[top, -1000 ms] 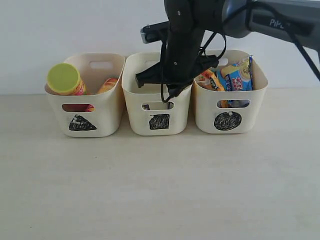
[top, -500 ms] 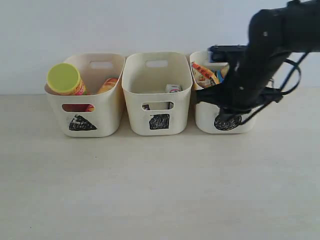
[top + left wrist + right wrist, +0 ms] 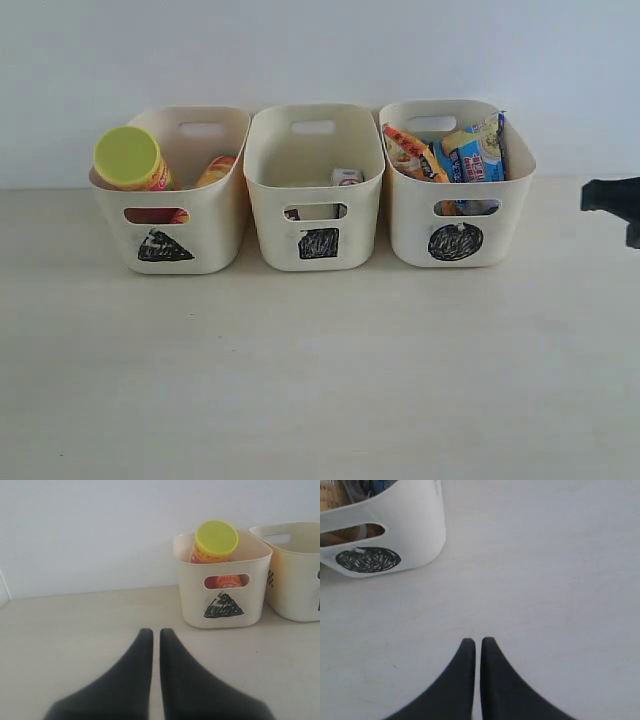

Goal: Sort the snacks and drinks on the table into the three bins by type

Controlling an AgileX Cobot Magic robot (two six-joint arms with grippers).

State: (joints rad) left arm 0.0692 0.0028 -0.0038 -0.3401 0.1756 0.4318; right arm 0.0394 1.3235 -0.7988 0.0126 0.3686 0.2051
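Observation:
Three cream bins stand in a row on the table [image 3: 320, 380]. The triangle bin [image 3: 110, 232] holds the pink chip tube with a yellow-green lid [image 3: 128, 158] and the yellow-and-red tube [image 3: 217, 170]. Inside the square bin [image 3: 268, 205] only the top of a small carton [image 3: 347, 177] shows. The circle bin [image 3: 410, 225] holds the orange bag [image 3: 410, 152] and the blue-and-white pack [image 3: 478, 152]. My left gripper [image 3: 152, 631] is shut and empty, low over the table, apart from the triangle bin [image 3: 195, 605]. My right gripper [image 3: 475, 641] is shut and empty, beside the circle bin [image 3: 415, 525].
A plain white wall runs behind the bins. A dark piece of the right arm [image 3: 612, 197] pokes in at the right edge of the exterior view. The left arm does not show there. The square bin's side [image 3: 295, 580] is in the left wrist view.
The right arm swung from above the square bin, past the circle bin, out to the right edge of the view. The carton top in the square bin now shows.

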